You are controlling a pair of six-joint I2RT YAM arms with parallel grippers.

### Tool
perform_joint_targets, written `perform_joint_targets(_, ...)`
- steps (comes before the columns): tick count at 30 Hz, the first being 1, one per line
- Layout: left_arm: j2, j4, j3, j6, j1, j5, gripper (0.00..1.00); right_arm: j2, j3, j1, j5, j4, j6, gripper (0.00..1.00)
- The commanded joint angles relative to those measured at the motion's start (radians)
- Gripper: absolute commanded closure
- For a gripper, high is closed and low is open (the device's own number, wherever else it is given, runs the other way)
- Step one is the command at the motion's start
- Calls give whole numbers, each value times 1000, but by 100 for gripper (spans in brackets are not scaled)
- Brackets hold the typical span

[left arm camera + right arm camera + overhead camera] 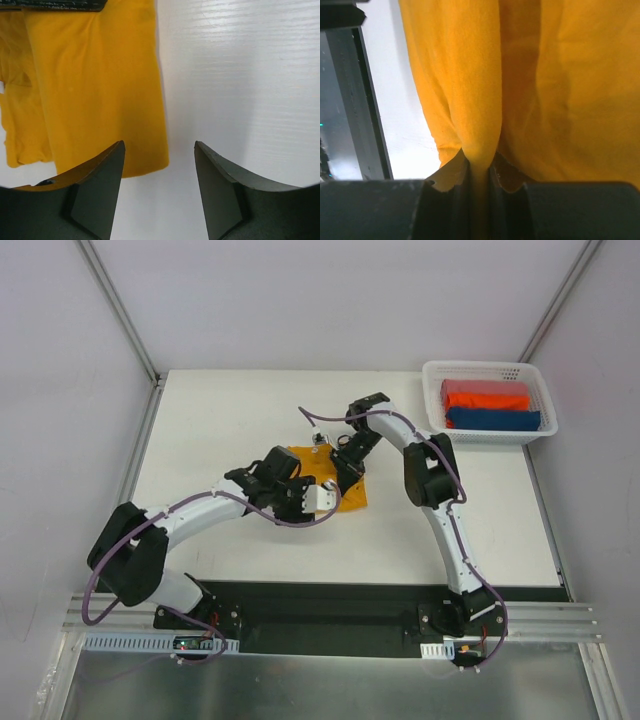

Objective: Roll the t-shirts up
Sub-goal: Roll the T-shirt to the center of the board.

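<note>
1. The mustard-yellow soft cloth t-shirt (352, 496) lies folded into a narrow pad near the middle of the flat white counter (220, 420). Both arms reach over it.
2. The right gripper (345, 466) comes in from the far right. In its wrist view the right gripper (479, 165) is clamped on a pinched ridge of the t-shirt (560, 75), and the fabric rises in loose folds from between the jaws.
3. The left gripper (328, 492) sits at the near side of the cloth. In its wrist view the left gripper (159, 145) has its jaws apart with nothing between them. It straddles the straight right edge of the t-shirt (100, 90), with bare counter (240, 75) on the other side.
4. Handling, as a judgement: the cloth looks light, thin and limp. It creases and sags wherever it is not supported, so it will not hold a shape by itself. It is not fragile, but on the smooth counter it may slide rather than curl.
5. Where to hold, as a judgement: grip a folded edge through all its layers, near a corner. Hold the opposite corner with the other gripper so the roll starts even. A pinch on one layer alone would likely pull the fold open.
6. A white plastic mesh basket (490, 366) at the far right corner holds a red-orange roll (487, 397) and a blue roll (492, 421) of cloth.
</note>
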Motion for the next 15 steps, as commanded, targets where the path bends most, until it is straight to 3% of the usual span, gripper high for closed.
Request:
perform_joint_targets(1, 28, 155, -23, 61, -27, -54, 42, 45, 40, -5, 1, -295, 34, 83)
perform_joint_targets(11, 187, 167, -29, 113, -31, -90, 44, 78, 80, -11, 7, -294, 76, 80)
perform_joint_targets(15, 252, 166, -23, 150, -34, -141, 51, 81, 85, -11, 10, -291, 88, 70)
